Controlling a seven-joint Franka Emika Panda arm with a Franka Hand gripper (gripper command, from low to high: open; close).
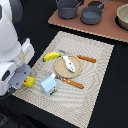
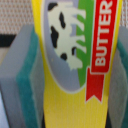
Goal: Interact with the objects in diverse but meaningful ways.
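Note:
My gripper [image 1: 25, 79] is shut on the yellow packet [image 1: 30, 81], holding it at the placemat's edge on the exterior view's left. In the wrist view the yellow packet [image 2: 75, 55] fills the frame, with a cow picture and the word BUTTER. It sits between the grey fingers [image 2: 15, 75] of my gripper [image 2: 70, 75], against their teal pads. The pale-blue and white milk carton [image 1: 49, 85] stands just beside the packet. The yellow banana [image 1: 51, 56] lies farther back. A small white toy fish [image 1: 69, 63] lies on a round wooden plate [image 1: 59, 72].
A woven beige placemat [image 1: 95, 85] covers the dark table. Two orange-handled utensils [image 1: 86, 58] [image 1: 75, 83] flank the plate. At the back, a brown board [image 1: 107, 30] carries two dark grey pots [image 1: 67, 8] [image 1: 92, 14] and a beige bowl [image 1: 123, 17].

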